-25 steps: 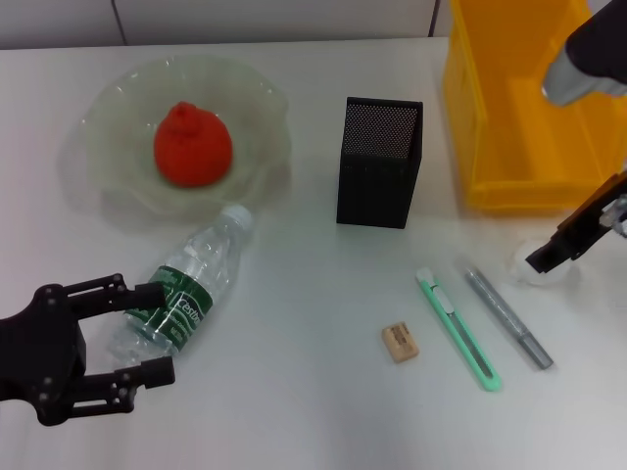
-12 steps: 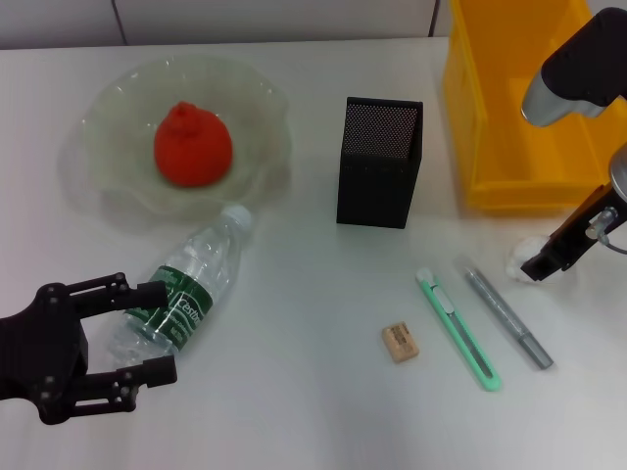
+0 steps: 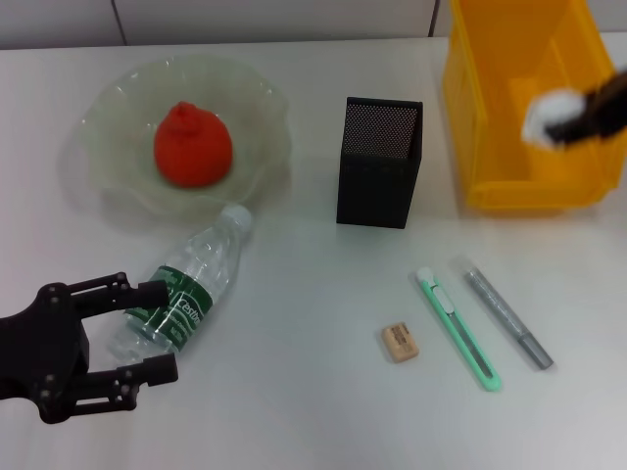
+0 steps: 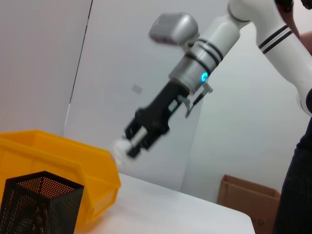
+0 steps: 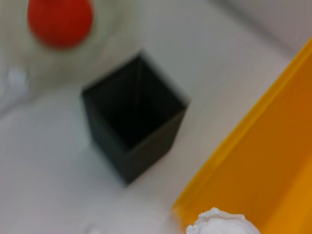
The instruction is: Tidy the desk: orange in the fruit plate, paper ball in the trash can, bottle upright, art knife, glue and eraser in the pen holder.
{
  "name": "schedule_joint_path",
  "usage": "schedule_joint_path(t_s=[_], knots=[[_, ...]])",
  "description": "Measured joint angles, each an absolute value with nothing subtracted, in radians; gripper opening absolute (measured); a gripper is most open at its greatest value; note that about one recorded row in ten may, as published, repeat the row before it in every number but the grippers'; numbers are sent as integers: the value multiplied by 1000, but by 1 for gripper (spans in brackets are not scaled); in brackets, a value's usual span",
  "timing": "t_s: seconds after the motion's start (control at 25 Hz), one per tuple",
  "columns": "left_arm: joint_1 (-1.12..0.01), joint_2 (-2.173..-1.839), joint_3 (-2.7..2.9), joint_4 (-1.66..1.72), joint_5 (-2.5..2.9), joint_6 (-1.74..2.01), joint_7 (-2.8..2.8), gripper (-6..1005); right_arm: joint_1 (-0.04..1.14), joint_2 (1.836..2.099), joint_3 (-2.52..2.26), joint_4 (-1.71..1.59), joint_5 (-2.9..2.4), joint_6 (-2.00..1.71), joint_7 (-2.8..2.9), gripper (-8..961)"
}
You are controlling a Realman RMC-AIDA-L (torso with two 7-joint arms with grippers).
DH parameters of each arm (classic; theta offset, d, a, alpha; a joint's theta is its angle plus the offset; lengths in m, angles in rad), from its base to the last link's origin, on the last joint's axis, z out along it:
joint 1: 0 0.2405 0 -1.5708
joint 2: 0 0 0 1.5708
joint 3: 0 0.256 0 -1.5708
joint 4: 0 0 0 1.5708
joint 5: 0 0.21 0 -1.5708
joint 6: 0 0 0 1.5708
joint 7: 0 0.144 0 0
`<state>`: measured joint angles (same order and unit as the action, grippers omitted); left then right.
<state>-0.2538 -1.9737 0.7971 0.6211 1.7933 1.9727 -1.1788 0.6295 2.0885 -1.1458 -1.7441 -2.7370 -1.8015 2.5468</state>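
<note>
Right gripper [image 3: 566,119] is hanging over the open trash can [image 3: 490,127], pinching the paper ball [image 3: 539,116] between its narrow fingers; from the left wrist view the ball [image 4: 120,146] is sitting at the fingertips just above the can's rim. Around that gripper the bin walls are standing well apart, so there is open room beneath the ball, though the arm itself is running off the frame edge and looking smeared in the head view.

Left gripper [image 3: 147,329] is over the near left of the desk [image 3: 294,392], fingers spread wide either side of the lying bottle [image 3: 186,289], with its upper finger [image 3: 118,291] in front of the label in the head view; I cannot tell whether the lower one is touching the bottle. Beyond it the orange [image 3: 193,145] is resting in the fruit plate [image 3: 108,113].

Off toward the right gripper's side, the pen holder [image 3: 379,176] is standing just beside the trash can, and the eraser [image 3: 400,342], art knife [image 3: 458,329] and glue [image 3: 506,318] are lying near one another on bare tabletop.
</note>
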Motion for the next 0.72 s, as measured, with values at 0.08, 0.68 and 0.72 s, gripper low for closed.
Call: schedule_joint_path(t_s=[0.08,0.68,0.72], knots=[[-257,-1971,796,611,1792,1973,-1179,746,613,2088,-1126,-1764,-2734,-1734,2510,496],[-273,-1965,781,618,1793,1965,-1264,745,518,2092,-1149,-1625,-2561,-1381,2384,719],[-274,-1965,780,618,1793,1965,-1268,745,513,2093,-1147,-1632,-2540,-1392,2378,737]])
